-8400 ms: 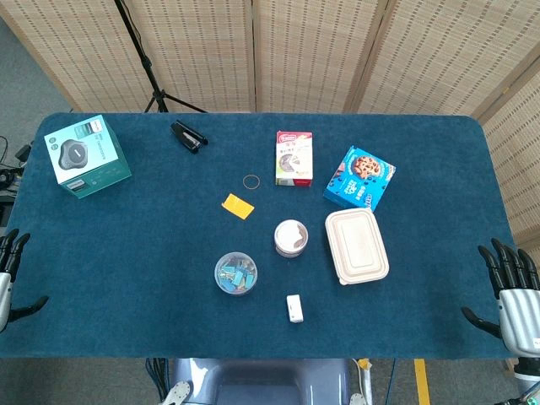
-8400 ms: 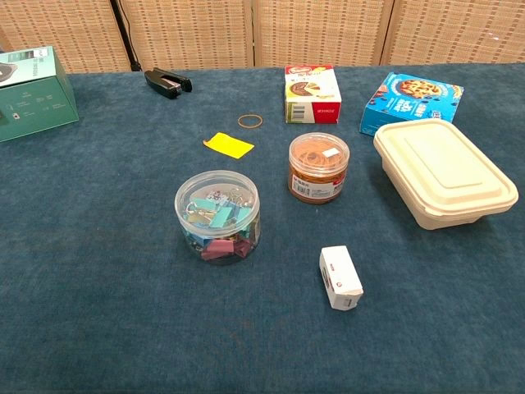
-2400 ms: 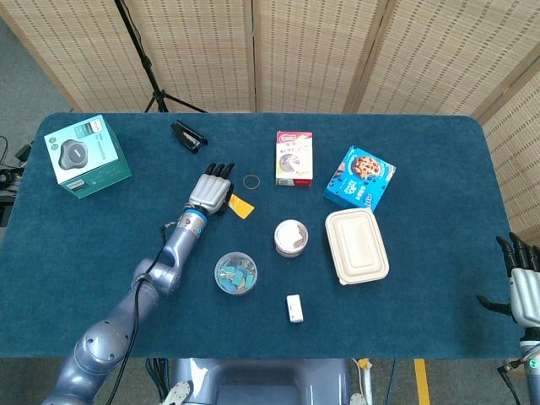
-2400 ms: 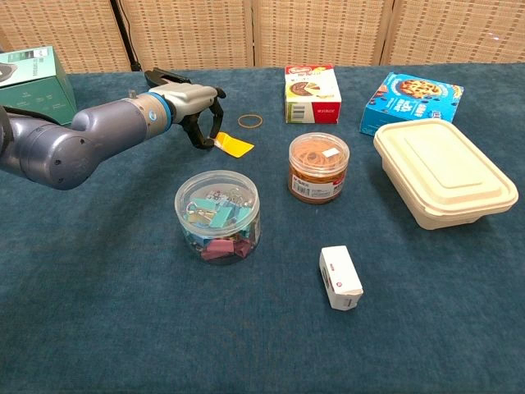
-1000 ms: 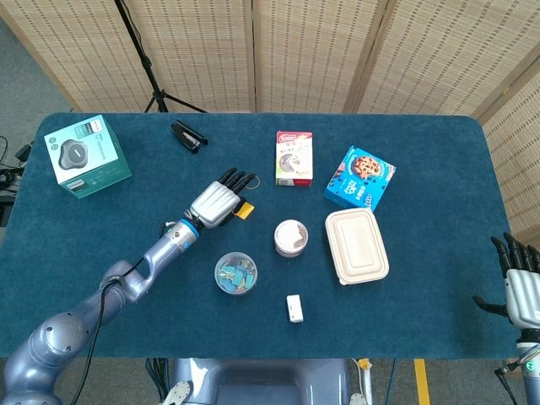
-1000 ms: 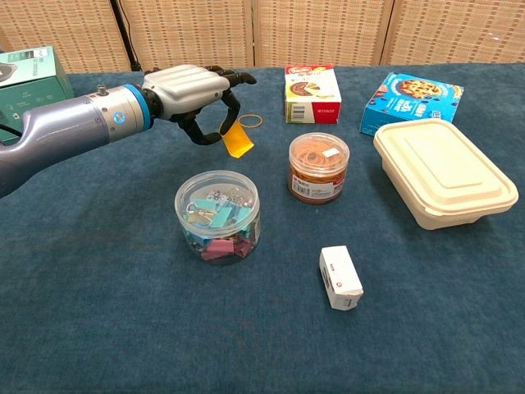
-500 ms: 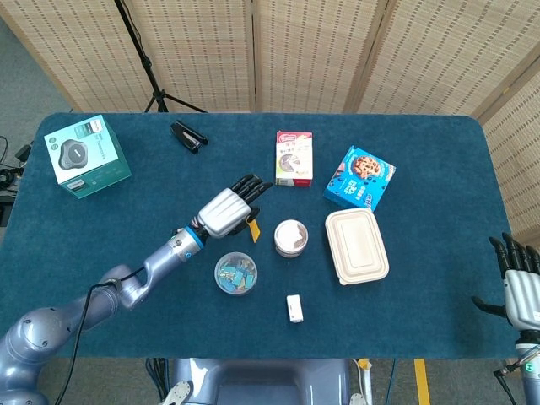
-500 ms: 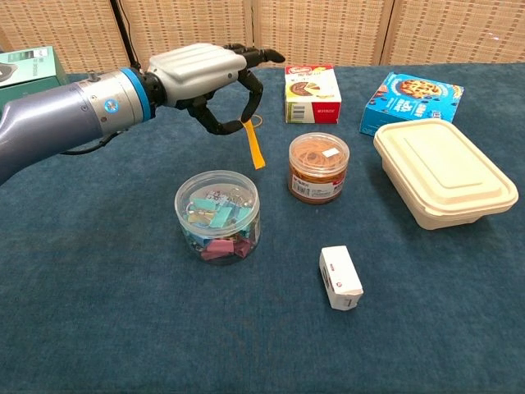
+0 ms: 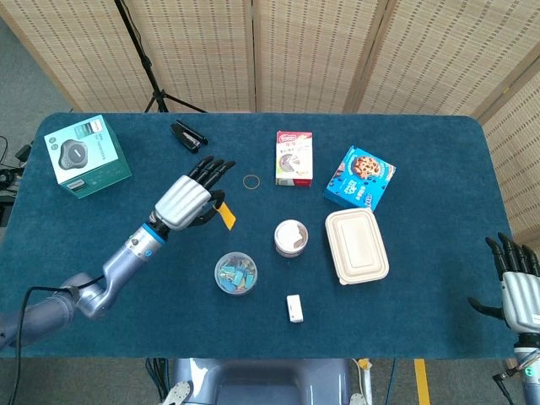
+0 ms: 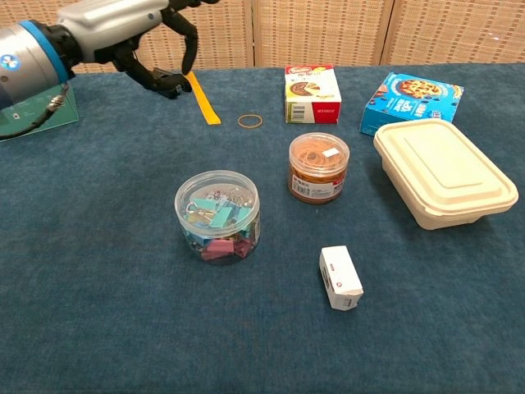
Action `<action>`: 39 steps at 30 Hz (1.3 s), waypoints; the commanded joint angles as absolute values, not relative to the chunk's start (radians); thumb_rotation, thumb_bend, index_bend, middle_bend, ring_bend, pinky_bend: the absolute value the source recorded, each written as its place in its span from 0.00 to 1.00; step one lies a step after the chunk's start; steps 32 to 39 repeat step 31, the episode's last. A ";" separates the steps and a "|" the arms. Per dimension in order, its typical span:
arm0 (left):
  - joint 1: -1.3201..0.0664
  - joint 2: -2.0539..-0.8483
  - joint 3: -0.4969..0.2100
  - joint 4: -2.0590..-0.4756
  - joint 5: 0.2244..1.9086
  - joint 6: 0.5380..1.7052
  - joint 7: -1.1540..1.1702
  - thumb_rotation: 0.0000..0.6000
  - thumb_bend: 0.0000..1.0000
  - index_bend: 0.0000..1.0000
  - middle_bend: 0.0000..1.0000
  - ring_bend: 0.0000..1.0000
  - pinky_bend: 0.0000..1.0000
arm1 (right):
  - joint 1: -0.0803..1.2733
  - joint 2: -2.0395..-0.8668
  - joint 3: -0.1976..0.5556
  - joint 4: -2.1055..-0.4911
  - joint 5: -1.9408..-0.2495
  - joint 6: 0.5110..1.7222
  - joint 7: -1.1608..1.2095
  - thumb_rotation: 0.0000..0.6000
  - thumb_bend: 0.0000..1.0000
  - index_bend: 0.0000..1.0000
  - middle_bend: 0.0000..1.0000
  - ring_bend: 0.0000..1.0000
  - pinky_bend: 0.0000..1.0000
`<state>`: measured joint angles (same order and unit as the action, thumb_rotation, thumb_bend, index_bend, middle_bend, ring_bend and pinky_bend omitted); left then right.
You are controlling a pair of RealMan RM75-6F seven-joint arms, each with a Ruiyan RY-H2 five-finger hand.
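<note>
My left hand (image 9: 187, 201) (image 10: 135, 33) is raised above the blue table and pinches a yellow-orange sticky note pad (image 9: 225, 216) (image 10: 202, 98), which hangs edge-on below the fingers. It hovers up and left of the clear tub of binder clips (image 9: 235, 273) (image 10: 217, 215). My right hand (image 9: 519, 289) rests off the table's right edge with its fingers spread and nothing in it; the chest view does not show it.
A jar of rubber bands (image 10: 317, 167), a loose rubber band (image 10: 250, 121), a beige lidded container (image 10: 443, 172), a small white box (image 10: 340, 278), a red-and-white box (image 10: 312, 93), a blue cookie box (image 10: 421, 100), a black stapler (image 9: 187, 134) and a teal box (image 9: 87, 155) lie on the table.
The left hand came in, pinched the yellow pad off the cloth and lifted it; over the last half second it has swung left and higher with the pad. The right hand has barely moved.
</note>
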<state>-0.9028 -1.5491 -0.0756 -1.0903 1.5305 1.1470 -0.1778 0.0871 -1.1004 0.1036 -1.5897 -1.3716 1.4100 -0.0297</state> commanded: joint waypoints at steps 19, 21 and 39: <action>-0.494 -1.126 -0.013 -1.677 1.314 1.352 -0.039 1.00 0.00 0.00 0.00 0.00 0.00 | 0.069 -1.069 0.082 -1.626 -1.464 1.470 0.025 1.00 0.00 0.00 0.00 0.00 0.00; -0.454 -1.112 -0.004 -1.686 1.304 1.380 -0.048 1.00 0.00 0.00 0.00 0.00 0.00 | 0.066 -1.069 0.081 -1.623 -1.468 1.477 0.025 1.00 0.00 0.00 0.00 0.00 0.00; -0.312 -1.089 0.005 -1.612 1.319 1.461 -0.177 1.00 0.00 0.00 0.00 0.00 0.00 | 0.053 -1.097 0.095 -1.583 -1.478 1.534 -0.014 1.00 0.00 0.00 0.00 0.00 0.00</action>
